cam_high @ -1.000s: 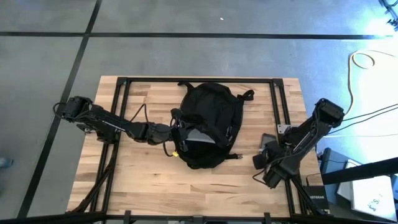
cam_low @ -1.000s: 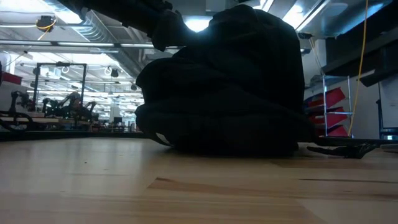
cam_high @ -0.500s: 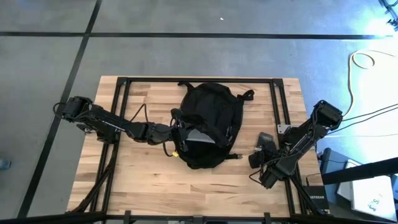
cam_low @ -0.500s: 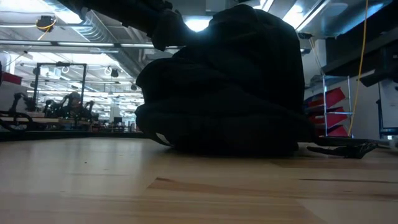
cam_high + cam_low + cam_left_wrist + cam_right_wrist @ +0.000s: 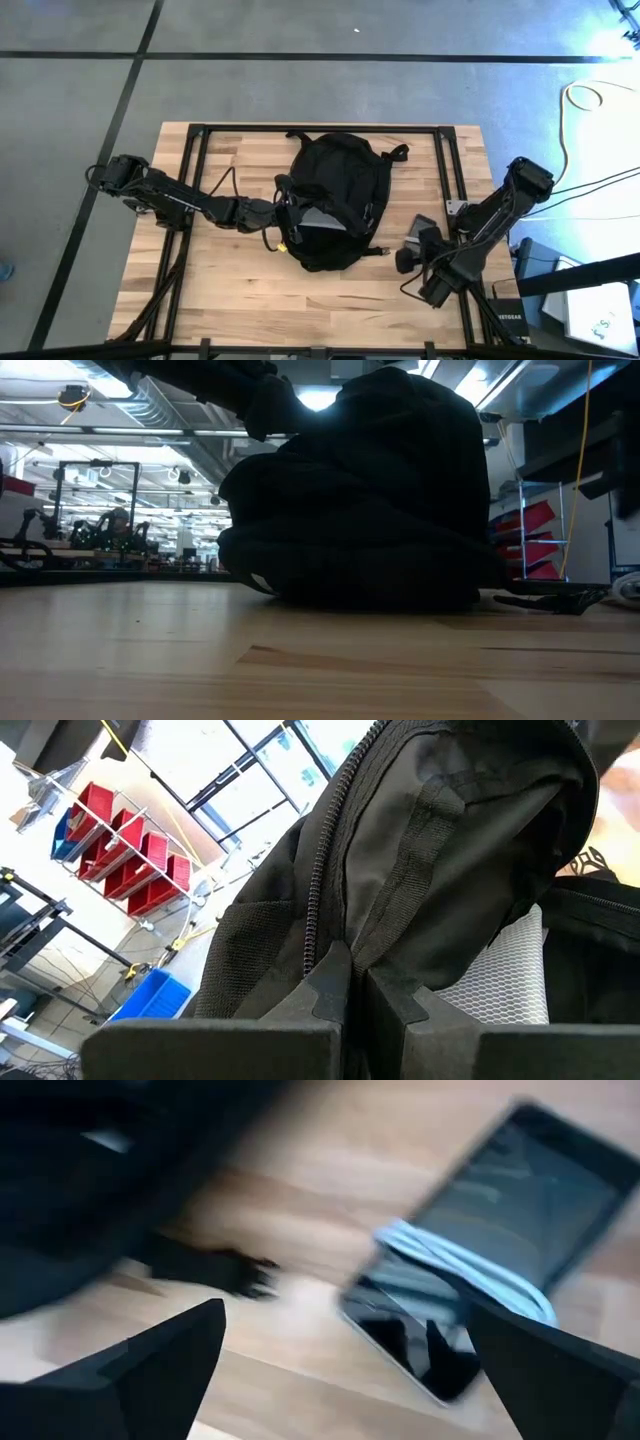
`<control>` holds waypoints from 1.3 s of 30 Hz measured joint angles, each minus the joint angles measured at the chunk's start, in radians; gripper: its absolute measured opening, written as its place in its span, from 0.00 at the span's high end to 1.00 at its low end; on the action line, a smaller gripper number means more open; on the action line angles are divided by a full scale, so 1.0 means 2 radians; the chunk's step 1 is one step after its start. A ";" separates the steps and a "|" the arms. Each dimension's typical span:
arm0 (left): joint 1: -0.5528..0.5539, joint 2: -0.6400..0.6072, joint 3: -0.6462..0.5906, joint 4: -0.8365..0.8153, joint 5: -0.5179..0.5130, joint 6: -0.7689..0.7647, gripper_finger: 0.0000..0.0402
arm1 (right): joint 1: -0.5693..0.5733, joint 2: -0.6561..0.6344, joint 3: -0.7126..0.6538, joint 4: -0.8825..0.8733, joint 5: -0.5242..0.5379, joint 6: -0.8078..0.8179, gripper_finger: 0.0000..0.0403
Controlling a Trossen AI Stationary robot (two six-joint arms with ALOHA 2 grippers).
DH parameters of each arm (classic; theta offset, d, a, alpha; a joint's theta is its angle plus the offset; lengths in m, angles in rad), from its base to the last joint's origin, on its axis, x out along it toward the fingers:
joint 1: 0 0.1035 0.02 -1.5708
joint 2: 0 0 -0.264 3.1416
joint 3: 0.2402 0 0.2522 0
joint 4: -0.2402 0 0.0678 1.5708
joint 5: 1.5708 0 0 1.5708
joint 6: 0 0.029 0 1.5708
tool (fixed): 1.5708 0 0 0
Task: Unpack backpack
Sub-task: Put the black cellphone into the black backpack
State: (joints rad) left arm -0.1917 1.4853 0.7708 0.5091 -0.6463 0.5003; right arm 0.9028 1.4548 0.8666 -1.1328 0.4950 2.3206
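Backpack [image 5: 335,200] lies mid-counter [image 5: 230,285]. Left tool [image 5: 283,212] clenched on backpack fabric by the zipper edge. Right tool [image 5: 408,255], fingers spread wide, hangs over a dark phone-like slab [image 5: 480,1250], w/ pale cable; blurry there.

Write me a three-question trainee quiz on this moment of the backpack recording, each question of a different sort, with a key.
1. True or false: the left gripper is shut on fabric at the backpack opening.
2. Multiple choice: what lies on the table beside the right gripper? A) a dark flat phone-like device with a pale cable across it; B) a red mug; C) a pair of scissors.
3. Fill in: the right gripper's jaws stand ____.

Key: 1 true; 2 A; 3 open, with nothing between them.
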 joint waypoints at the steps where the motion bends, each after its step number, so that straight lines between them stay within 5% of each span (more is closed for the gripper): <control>1: 0.000 0.000 0.000 0.000 0.000 0.000 1.00 | 0.000 0.000 0.006 -0.005 0.013 -0.003 0.01; 7: 0.000 0.000 0.000 0.000 0.000 -0.001 1.00 | -0.001 0.000 0.013 -0.026 0.044 -0.041 0.01; 14: 0.000 0.000 0.000 0.000 0.000 0.001 1.00 | -0.018 -0.026 0.018 -0.036 0.001 -0.160 0.01; 24: 0.000 0.000 0.000 0.002 0.000 -0.001 1.00 | -0.058 -0.035 0.058 0.044 0.039 -0.641 0.01; 28: 0.000 0.000 0.000 0.000 0.000 -0.001 1.00 | -0.088 -0.035 0.058 0.131 -0.050 -0.854 0.01; 32: 0.000 0.000 0.000 -0.001 0.000 -0.002 1.00 | -0.115 -0.033 0.058 0.141 -0.083 -0.951 0.01; 39: -0.001 0.000 0.000 -0.003 0.000 0.002 1.00 | -0.121 -0.005 0.058 0.000 -0.121 -1.123 0.01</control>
State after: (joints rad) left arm -0.1942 1.4853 0.7708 0.5036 -0.6461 0.5037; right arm 0.6604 1.4454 0.9833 -1.1323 0.2521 0.0744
